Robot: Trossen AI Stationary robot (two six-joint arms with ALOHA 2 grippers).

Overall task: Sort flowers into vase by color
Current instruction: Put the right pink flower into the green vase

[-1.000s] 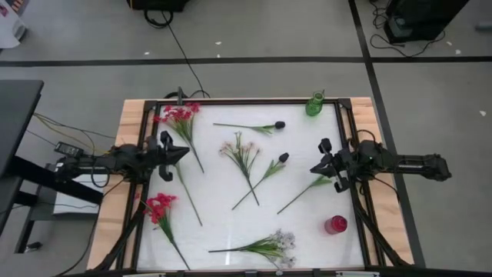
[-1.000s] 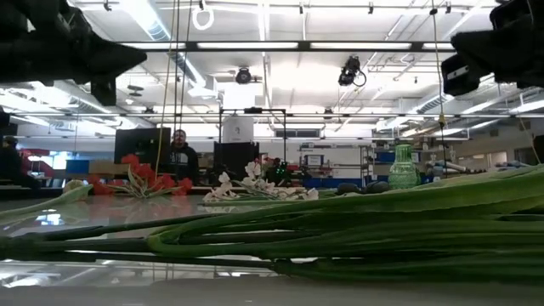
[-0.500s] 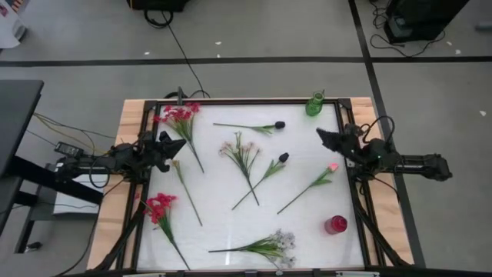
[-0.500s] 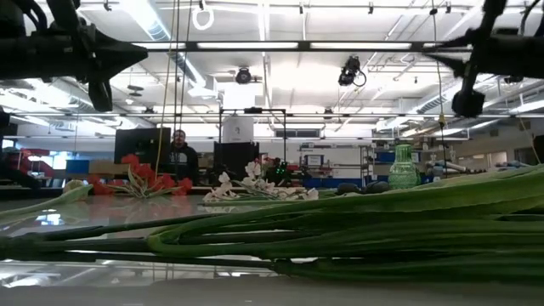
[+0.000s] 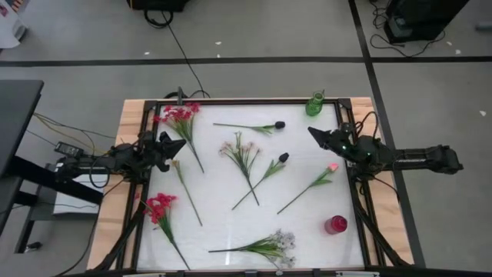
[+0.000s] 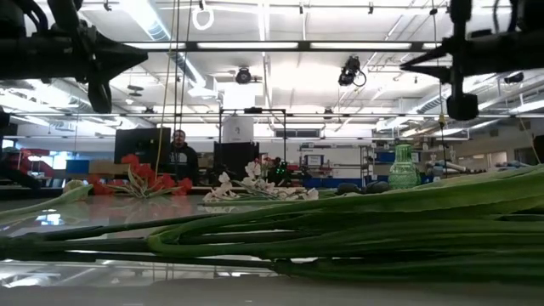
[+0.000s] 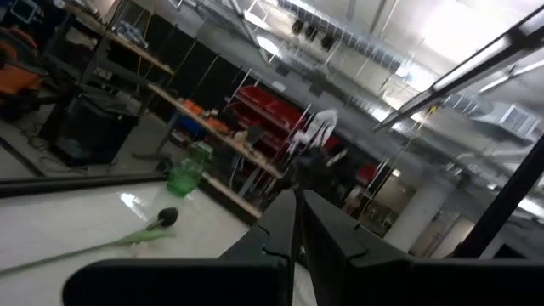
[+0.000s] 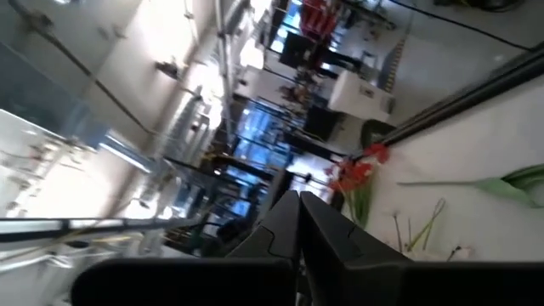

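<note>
The flowers lie scattered on the white table. Two red clusters are on the left, and a pink-white spray is in the middle. Two dark buds lie further back, a pink tulip on the right, and a white spray in front. A green vase stands at the back right, a red vase at the front right. My left gripper is shut and empty beside the upper red cluster. My right gripper is shut and empty, between the green vase and the tulip.
A black frame borders the table. In the low view thick green stems fill the foreground, and both arms hang high. A person sits in the room behind the table.
My right gripper has risen off the pink tulip and swung back toward the green vase; the tulip head now shows on the table. The left gripper has shifted slightly backward.
</note>
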